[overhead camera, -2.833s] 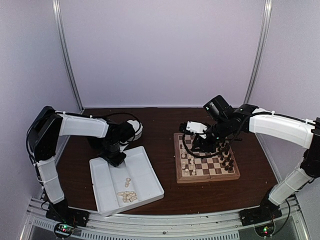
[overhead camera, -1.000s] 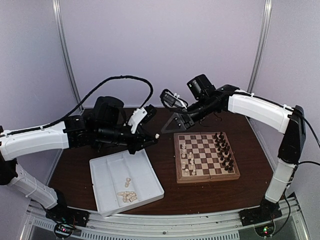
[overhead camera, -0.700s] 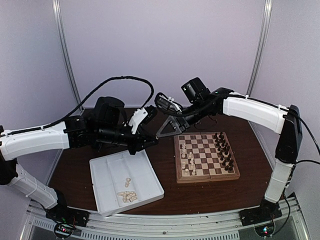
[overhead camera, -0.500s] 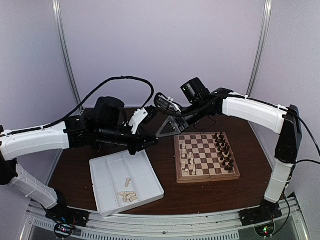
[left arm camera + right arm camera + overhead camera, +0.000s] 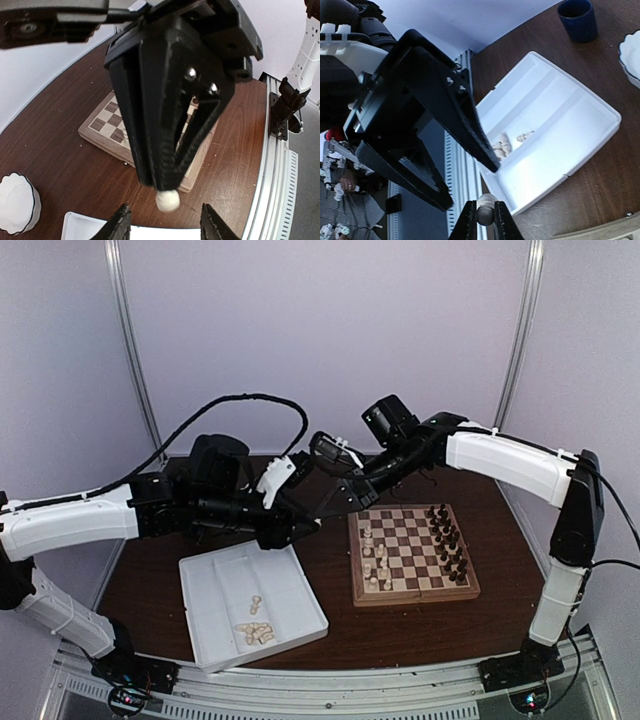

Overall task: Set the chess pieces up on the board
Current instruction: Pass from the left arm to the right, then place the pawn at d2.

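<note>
The two grippers meet in mid-air left of the board (image 5: 412, 552). My right gripper (image 5: 485, 220) is shut on a cream chess piece (image 5: 485, 210). In the left wrist view, the right gripper's black fingers (image 5: 165, 125) hang down with the cream piece (image 5: 167, 200) at their tip. My left gripper (image 5: 165, 222) is open, its fingertips on either side of the piece and apart from it. On the board, cream pieces (image 5: 372, 560) stand along the left side and dark pieces (image 5: 450, 540) along the right. Both grippers also show in the top view: left (image 5: 300, 508), right (image 5: 318, 508).
A white divided tray (image 5: 290, 575) lies at the front left with several cream pieces (image 5: 255, 630) in it; it also shows in the right wrist view (image 5: 560, 125). A blue cup (image 5: 577, 17) and a white bowl (image 5: 17, 200) stand at the back left.
The right gripper moved left to the left gripper and shut on the cream piece held there. The left jaws opened and let it go.
</note>
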Tool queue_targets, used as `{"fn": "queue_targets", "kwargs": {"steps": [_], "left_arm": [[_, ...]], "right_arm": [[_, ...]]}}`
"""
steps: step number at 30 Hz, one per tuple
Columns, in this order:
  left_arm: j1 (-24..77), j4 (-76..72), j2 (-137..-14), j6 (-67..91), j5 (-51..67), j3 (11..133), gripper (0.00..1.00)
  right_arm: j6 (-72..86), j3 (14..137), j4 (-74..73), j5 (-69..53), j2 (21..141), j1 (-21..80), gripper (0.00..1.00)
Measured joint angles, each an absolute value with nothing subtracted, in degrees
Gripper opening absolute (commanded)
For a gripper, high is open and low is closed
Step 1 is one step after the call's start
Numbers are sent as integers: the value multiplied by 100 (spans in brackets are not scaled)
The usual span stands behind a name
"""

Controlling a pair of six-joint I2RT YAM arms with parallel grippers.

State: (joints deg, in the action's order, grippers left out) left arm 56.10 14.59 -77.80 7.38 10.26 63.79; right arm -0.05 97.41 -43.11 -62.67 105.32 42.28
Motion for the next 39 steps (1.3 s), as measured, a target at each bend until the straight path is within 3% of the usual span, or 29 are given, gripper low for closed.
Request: {"fn": "queue_targets", "kwargs": {"steps": [6, 12, 16, 39], "left_arm": [[5610, 1476, -7647, 733, 823, 6034, 50], [5610, 1500, -7588, 733, 572, 5953, 50], [5610, 1505, -7564, 733, 384, 5953, 50], [5610, 1559, -7349, 810, -25, 5806, 51]], "right_arm": [[-985, 9727, -4810, -4945, 10350, 3706, 9], [-1964, 8875, -4762, -3105, 9876, 3269, 9], [-2320, 8527, -4685, -2488, 9957, 3275, 9], [-2526, 8488, -4512, -2206, 11004, 3173, 10]]}}
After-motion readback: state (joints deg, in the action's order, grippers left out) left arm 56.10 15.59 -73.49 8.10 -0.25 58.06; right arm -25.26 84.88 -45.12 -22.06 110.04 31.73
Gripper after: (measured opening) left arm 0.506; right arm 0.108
